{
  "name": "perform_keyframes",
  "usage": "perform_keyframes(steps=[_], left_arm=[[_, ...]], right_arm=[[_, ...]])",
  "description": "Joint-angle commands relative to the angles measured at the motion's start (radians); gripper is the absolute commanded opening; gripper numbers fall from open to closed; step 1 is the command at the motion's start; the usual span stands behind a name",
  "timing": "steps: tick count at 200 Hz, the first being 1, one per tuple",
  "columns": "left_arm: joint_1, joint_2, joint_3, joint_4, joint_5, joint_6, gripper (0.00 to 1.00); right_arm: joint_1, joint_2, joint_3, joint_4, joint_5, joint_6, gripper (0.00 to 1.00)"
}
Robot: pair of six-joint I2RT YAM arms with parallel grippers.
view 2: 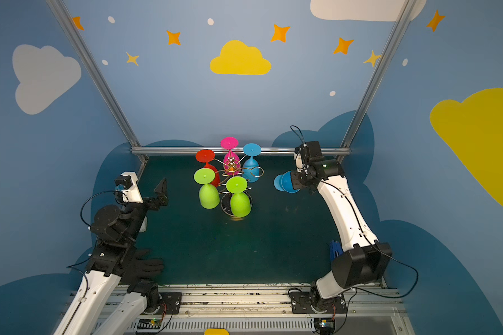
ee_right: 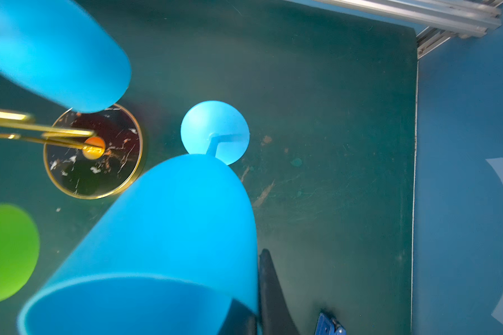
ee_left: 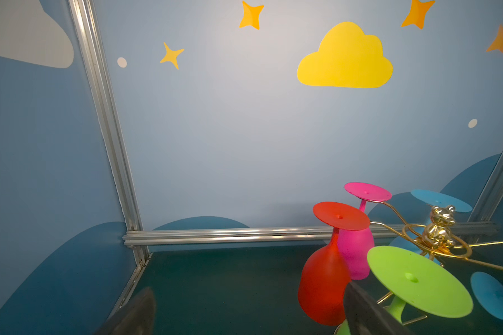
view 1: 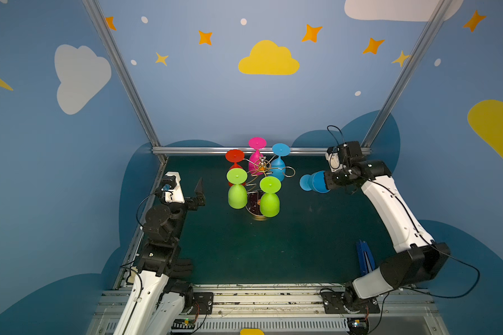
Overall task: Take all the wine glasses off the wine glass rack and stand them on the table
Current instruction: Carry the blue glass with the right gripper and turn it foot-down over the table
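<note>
The right gripper (view 1: 328,182) is clamped on the bowl rim of the blue wine glass (view 1: 312,182). In the right wrist view one finger (ee_right: 269,290) lies outside the bowl and the other sits inside it. The glass is held on its side above the green mat (view 1: 273,249), foot pointing left, just right of the wine glass rack (view 1: 261,166) and clear of its wire arms. The rack stands far-centre, with a red glass (view 1: 234,156), pink glass (view 1: 256,143), hanging blue glass (view 1: 280,150) and two green glasses (view 1: 237,188) foot-up on it. The left gripper (view 1: 200,193), spread wide and empty, sits left of the rack, apart from it
</note>
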Motion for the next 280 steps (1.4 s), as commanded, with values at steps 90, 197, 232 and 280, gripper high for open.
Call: perform_keyframes(steps=[90, 197, 232, 280], left_arm=[[0.019, -0.008, -0.008, 0.009, 0.017, -0.003, 0.99], [0.029, -0.011, -0.01, 0.01, 0.01, -0.01, 0.99], [0.031, -0.006, -0.009, 0.009, 0.018, -0.017, 0.99], [0.032, -0.008, -0.011, 0.009, 0.018, -0.024, 0.99]], right_arm=[[-0.013, 0.428, 0.539, -0.22, 0.039, -0.077, 0.0], [-0.011, 0.704, 0.818, -0.32, 0.027, -0.089, 0.0], [-0.011, 0.732, 0.824, -0.325, 0.013, -0.092, 0.0], [-0.011, 0.766, 0.821, -0.335, 0.008, -0.089, 0.0]])
